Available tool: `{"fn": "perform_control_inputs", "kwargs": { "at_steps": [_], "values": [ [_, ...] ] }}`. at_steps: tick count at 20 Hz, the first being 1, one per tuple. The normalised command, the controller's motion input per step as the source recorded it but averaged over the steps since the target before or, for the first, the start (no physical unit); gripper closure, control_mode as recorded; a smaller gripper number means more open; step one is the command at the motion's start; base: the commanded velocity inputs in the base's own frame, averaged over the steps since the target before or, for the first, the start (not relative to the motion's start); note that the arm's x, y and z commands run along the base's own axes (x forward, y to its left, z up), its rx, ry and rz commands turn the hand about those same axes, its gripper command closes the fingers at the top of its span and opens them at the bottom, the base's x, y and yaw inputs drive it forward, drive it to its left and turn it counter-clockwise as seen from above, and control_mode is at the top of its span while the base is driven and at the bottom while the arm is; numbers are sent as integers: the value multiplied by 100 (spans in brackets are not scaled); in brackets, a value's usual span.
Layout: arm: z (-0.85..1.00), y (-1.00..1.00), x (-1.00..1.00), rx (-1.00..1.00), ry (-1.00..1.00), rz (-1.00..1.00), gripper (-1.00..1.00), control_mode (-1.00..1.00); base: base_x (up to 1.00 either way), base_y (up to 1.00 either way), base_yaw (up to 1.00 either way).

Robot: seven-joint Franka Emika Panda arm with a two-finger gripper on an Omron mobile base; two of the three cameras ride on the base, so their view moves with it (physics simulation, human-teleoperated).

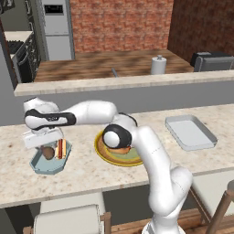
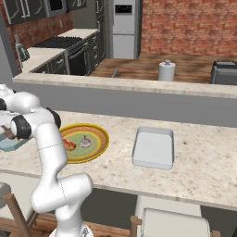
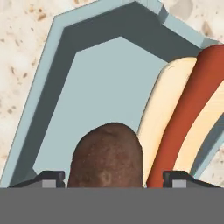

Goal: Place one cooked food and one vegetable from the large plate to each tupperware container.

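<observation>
From the left base view we see the arm reach left over the counter (image 1: 91,178), its gripper (image 1: 43,139) hanging just above the blue tray (image 1: 41,168). In that tray lie a brown potato (image 1: 47,152) and a hot dog (image 1: 61,148), side by side. The plate (image 1: 103,153) sits just right of the tray, partly behind the arm's elbow, with a bit of a second hot dog (image 1: 122,150) showing on it; the grey tray (image 1: 190,132) stands well apart to the right, with nothing in it. From the right base view we find the plate (image 2: 95,150) near the arm, holding the second hot dog (image 2: 69,145) and a pale bulb (image 2: 85,141) beside it — the two are apart. The grey tray (image 2: 154,148) lies to the right of the plate, and an edge of the blue tray (image 2: 9,144) peeks out behind the arm at the far left. In the hand view we look straight down into the blue tray (image 3: 100,78): the potato (image 3: 106,157) sits between the two fingertips (image 3: 51,178), and the hot dog (image 3: 183,118) lies just beside it. The jaws stand apart, a gap on each side of the potato — we see them clear of it, not gripping.
</observation>
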Motion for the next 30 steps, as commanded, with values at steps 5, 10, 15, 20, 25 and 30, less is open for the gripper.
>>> {"fn": "perform_control_inputs", "kwargs": {
  "at_steps": [5, 10, 15, 20, 25, 30],
  "values": [
    [0, -26, 0, 16, -39, 0, -100, -100, 0, 0, 0],
    [54, -59, -26, 29, -58, -1, -100, -100, 0, 0, 0],
    [37, -100, -31, 31, -43, -4, -100, -100, 0, 0, 0],
    [66, -100, -21, 12, -4, -7, -100, -100, 0, 0, 0],
    [100, -100, -9, -6, 24, -10, -100, -100, 0, 0, 0],
    [85, -91, 0, -16, 41, -6, -100, -100, 0, 0, 0]
  ]
}}
